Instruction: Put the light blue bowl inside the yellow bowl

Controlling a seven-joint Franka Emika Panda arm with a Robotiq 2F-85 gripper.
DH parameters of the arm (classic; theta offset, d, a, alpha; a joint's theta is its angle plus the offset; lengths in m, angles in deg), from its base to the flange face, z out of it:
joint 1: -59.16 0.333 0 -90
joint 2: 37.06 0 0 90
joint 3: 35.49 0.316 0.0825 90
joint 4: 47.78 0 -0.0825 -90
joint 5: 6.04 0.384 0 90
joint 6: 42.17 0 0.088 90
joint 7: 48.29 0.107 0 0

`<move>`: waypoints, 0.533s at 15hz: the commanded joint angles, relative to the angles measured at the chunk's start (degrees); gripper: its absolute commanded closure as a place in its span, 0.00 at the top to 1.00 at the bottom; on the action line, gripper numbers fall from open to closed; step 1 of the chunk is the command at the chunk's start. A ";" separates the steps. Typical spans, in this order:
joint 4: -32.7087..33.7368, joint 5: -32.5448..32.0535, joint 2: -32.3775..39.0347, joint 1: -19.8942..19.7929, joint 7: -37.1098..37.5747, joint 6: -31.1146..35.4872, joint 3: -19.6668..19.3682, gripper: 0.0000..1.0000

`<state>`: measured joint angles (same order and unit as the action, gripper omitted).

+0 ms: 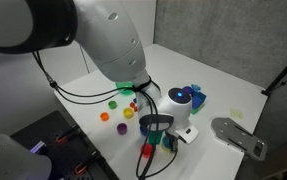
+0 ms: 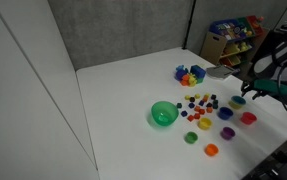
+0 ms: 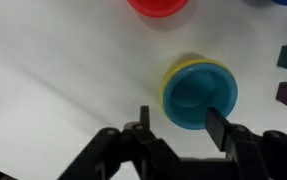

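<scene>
In the wrist view the light blue bowl (image 3: 200, 96) sits inside the yellow bowl (image 3: 169, 82), whose rim shows as a thin yellow arc around its left side. My gripper (image 3: 179, 128) is open and empty, its two dark fingers on either side of the stacked bowls' near edge, not touching them as far as I can see. In an exterior view the gripper (image 2: 245, 93) hangs over the stacked bowls (image 2: 239, 101) at the right of the white table. In an exterior view the gripper (image 1: 156, 126) is low over the table and several bowls are visible.
A red bowl (image 3: 160, 5) lies just beyond the stack; it also shows in an exterior view (image 2: 248, 118). A green bowl (image 2: 163, 114), a darker blue-purple bowl (image 2: 226, 113) and several small coloured pieces (image 2: 201, 104) lie on the table. A toy pile (image 2: 190, 74) sits farther back.
</scene>
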<state>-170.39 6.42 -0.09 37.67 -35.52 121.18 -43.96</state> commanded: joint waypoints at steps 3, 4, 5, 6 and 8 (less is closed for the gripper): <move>-1.70 0.36 -4.15 0.50 -4.00 -5.15 0.35 1.00; -1.87 -0.45 -4.74 1.68 -3.96 -6.42 -0.50 1.00; -2.39 -1.63 -5.84 3.33 -3.81 -7.94 -1.52 1.00; -2.81 -2.86 -6.78 4.95 -3.43 -8.98 -2.56 1.00; -3.92 -6.65 -8.92 9.38 -1.35 -10.56 -5.42 1.00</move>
<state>-170.98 4.04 -4.13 41.72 -38.41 113.29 -45.70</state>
